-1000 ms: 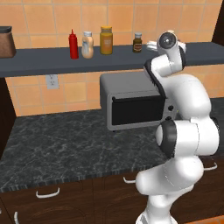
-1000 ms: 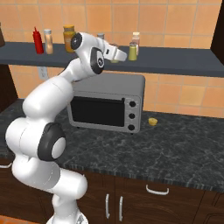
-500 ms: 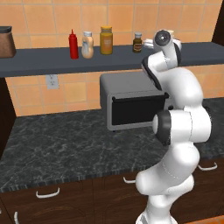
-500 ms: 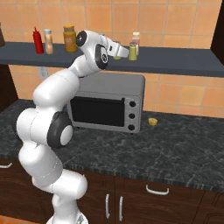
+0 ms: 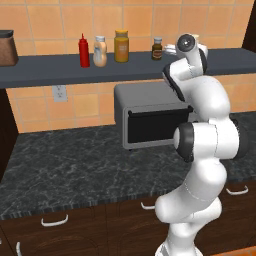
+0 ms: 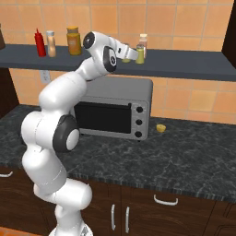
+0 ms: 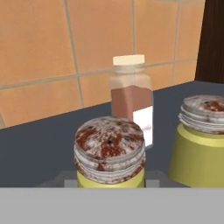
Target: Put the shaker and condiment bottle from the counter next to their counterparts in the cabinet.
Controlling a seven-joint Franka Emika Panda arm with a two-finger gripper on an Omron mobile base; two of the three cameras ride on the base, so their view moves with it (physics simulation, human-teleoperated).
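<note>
While pinched narrow on the shaker [image 7: 110,153], gripper [image 6: 131,53] hovers over the cabinet [image 6: 184,64]. Just beside it, a second yellow-green shaker [image 7: 199,140]; behind both, a pinkish shaker [image 7: 131,98] by the tiles. Farther along, red bottle [image 5: 84,51].

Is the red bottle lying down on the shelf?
No, the red squeeze bottle stands upright on the shelf, nozzle pointing up.
</note>
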